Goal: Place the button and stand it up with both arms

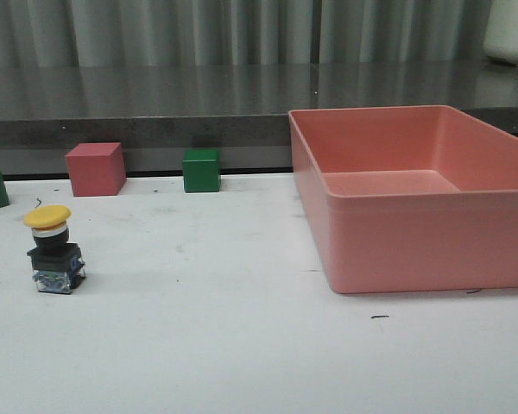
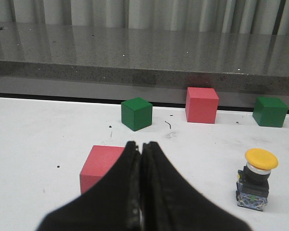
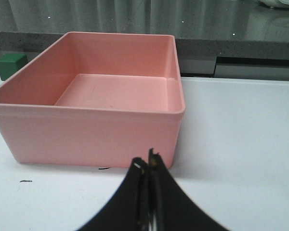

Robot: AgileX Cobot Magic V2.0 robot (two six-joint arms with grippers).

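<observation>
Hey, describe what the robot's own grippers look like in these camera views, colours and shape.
Only the wrist views show them. The left gripper has two matte black fingers, broad at the base and tapering to a narrow tip, with a ridged inner edge. The right gripper is the same black, tapered shape, with small pale glints at its tips. No cables, markings or arm links are visible, and neither gripper appears in the front view.

button [image 1: 53,248]: open table around | pink bin [image 1: 414,194]: blocks right side
</observation>
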